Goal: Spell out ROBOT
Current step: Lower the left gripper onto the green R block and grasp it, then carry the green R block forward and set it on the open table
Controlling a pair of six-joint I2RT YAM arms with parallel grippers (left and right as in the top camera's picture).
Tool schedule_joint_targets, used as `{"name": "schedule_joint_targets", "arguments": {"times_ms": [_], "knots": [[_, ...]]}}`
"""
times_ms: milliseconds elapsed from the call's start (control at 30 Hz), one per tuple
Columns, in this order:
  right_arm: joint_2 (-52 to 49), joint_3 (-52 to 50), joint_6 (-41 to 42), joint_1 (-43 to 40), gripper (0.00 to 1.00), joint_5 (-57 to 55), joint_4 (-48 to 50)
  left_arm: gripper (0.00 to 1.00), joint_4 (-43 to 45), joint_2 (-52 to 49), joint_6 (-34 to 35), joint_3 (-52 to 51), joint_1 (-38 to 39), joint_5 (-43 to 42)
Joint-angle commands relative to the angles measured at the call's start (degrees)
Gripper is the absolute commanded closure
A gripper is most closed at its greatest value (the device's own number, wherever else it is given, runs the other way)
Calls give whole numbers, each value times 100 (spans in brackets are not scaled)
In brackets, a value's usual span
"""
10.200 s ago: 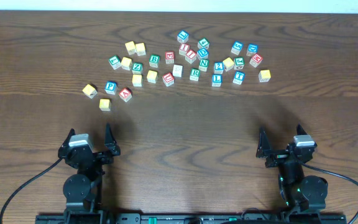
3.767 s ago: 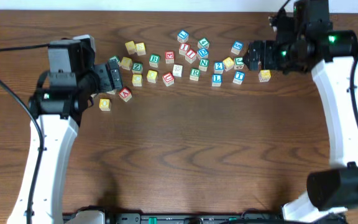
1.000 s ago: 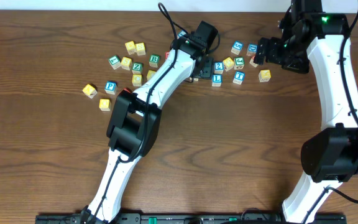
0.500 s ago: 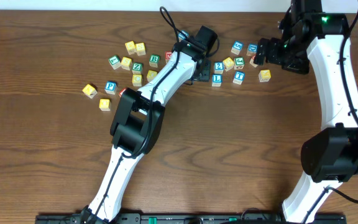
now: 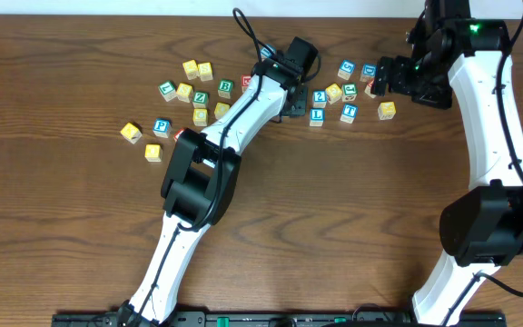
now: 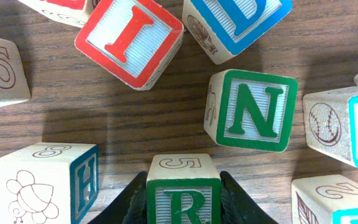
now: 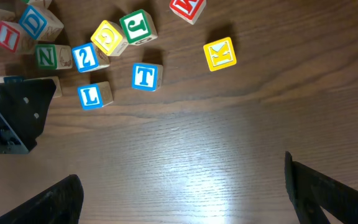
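Pinching R block (image 6: pixel 183 200) by both side faces, left pincer (image 6: pixel 183 180) low over desk (image 6: pixel 135 127); N block (image 6: pixel 252 110) just ahead. Right pincer (image 7: pixel 182 173) spread, empty. Wood likely light, rigid, smooth: grip flat faces squarely, mid-height.

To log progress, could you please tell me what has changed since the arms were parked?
The left gripper came from the near edge and closed around the green R wooden block; the right gripper likewise came forward, now hovering open near the blue T wooden block. The other blocks lie unmoved.
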State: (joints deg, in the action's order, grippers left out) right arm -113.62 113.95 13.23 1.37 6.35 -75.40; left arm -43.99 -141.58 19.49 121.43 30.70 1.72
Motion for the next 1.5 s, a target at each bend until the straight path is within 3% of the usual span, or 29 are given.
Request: {"name": "schedule_joint_targets", "arguments": {"times_ms": [0,233,400,633,900,1167,1467], "knots": [[4,63,-2,22,1,-129,-7,71,0,-50,-31,-33,-13,94],[4,63,-4,22,1,-175,-4,71,-188,197,-33,-22,-13,94],[4,63,-4,22,1,-175,-9,72,-568,925,-42,-2,-13,94],[4,63,-4,22,1,-197,-13,72,-2052,2339,-50,-2,-7,92],[4,63,-4,22,1,-199,-2,72,-3709,2649,529,-240,2,90],[4,63,-4,22,1,-199,2,72,-2883,2649,929,-1838,4,85],[4,63,-4,22,1,-197,15,72,-452,2649,1252,-3501,2,92]]}}
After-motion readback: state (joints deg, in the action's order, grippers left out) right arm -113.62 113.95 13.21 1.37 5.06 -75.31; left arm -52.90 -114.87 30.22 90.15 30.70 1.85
